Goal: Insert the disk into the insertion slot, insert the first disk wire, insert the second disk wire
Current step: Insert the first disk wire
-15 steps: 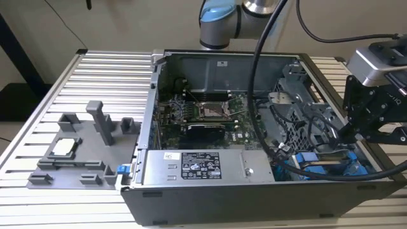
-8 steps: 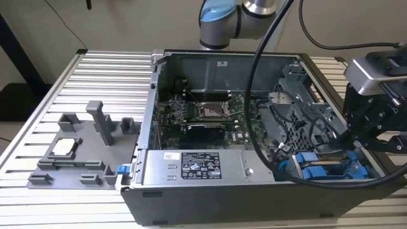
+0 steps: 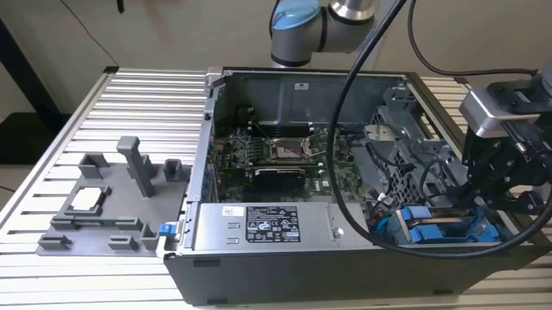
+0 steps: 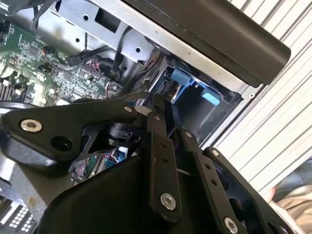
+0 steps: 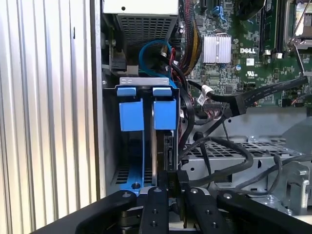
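Note:
The disk (image 5: pixel 165 113) stands on edge in the drive bay (image 5: pixel 146 87) of the open computer case. Its bright blue carrier front faces away from me and its dark body runs back to my fingers. Another blue-fronted carrier (image 5: pixel 130 113) sits in the slot beside it, on the side of the case's outer wall. My gripper (image 5: pixel 176 183) is at the disk's near end with its black fingers close together on that edge. In the exterior view the gripper (image 3: pixel 472 200) hangs over the bay (image 3: pixel 448 227) at the case's front corner, on that view's right.
Black cables (image 5: pixel 219 146) and a blue cable loop (image 5: pixel 156 51) lie right beside the bay, over a perforated metal cage (image 5: pixel 243 148). The motherboard (image 3: pixel 285 152) and power supply (image 3: pixel 263 226) fill the case. A grey fixture tray (image 3: pixel 108 200) sits on the ribbed table at the exterior view's left.

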You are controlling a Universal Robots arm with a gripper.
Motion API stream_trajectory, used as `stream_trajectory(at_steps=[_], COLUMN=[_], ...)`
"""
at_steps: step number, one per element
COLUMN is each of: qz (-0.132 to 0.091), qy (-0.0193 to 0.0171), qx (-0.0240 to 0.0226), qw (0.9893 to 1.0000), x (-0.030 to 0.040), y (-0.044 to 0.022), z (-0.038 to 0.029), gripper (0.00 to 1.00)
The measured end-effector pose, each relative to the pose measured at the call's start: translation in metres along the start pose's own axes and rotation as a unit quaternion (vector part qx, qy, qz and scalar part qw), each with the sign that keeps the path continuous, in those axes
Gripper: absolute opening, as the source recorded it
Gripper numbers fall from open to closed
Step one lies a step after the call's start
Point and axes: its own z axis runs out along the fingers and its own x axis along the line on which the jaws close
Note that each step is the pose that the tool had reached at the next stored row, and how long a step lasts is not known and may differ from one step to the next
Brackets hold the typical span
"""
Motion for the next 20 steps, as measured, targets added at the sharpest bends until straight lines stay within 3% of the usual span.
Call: stream_trajectory(at_steps=[20], qz=[0.004], qy=[0.0002], qx=[0.0003], qw=[1.0000], x=[-0.0023], y=[-0.0010], z=[0.0103], gripper=[0.19])
